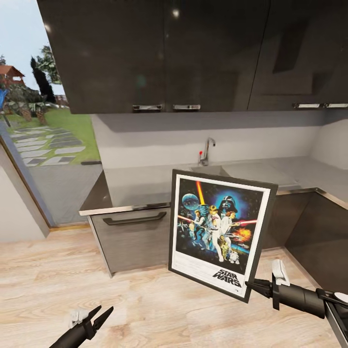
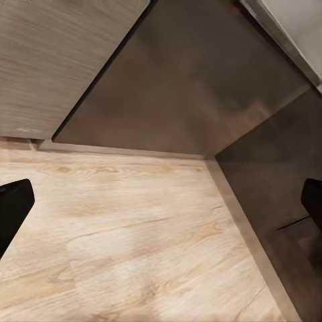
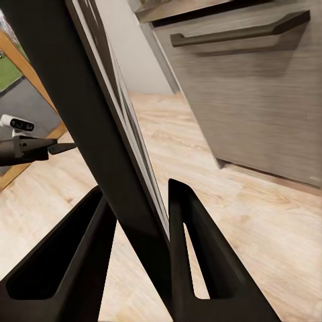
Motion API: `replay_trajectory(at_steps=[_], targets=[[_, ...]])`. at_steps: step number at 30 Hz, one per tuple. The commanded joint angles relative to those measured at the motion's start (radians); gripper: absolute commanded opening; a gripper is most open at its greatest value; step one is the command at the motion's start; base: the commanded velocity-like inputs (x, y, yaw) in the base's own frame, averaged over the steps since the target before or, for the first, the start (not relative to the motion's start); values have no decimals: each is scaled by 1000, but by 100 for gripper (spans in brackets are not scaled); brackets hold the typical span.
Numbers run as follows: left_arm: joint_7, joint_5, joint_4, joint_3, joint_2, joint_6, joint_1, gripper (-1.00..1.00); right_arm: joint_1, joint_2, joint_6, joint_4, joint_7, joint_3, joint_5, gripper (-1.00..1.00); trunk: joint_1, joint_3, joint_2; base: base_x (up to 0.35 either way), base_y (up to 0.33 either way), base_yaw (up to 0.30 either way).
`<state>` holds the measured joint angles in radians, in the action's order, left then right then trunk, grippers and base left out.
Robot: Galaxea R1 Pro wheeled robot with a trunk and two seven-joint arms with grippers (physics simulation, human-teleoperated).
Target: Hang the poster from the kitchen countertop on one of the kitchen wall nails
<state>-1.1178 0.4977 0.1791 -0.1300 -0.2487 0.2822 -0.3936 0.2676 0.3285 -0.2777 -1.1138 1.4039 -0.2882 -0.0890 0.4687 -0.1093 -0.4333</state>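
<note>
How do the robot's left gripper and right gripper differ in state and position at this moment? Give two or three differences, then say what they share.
The right gripper is shut on the poster, pinching its lower right frame edge; the left gripper is open and holds nothing. The right gripper's fingers straddle the frame, while the left gripper hangs low over the wooden floor, apart from the poster. Both are black, two-fingered, and in front of the kitchen countertop.

Grey kitchen countertop, built-in sink, chrome tap, seemingly nothing else resting there
</note>
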Motion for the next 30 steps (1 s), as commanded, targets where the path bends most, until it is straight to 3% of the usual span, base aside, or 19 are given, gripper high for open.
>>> replay_trajectory(at_steps=[1, 5, 25, 30], targets=[[-4, -4, -1, -5, 0, 5, -1, 100, 1, 0, -12, 0, 4, 0, -3, -100, -3, 1, 5, 0, 0, 0], [-4, -4, -1, -5, 0, 5, -2, 100, 1, 1, -11, 0, 4, 0, -4, -100, -19, 14, 33, 0, 0, 0], [-6, -4, -1, -5, 0, 4, -1, 100, 0, 0, -10, -5, 4, -1, -3, -100, -19, 14, 33, 0, 0, 1], [-2, -4, -2, -5, 0, 2, -1, 100, -1, 0, -8, -7, 4, 3, -3, -100, -19, 14, 33, 12, 16, 187]])
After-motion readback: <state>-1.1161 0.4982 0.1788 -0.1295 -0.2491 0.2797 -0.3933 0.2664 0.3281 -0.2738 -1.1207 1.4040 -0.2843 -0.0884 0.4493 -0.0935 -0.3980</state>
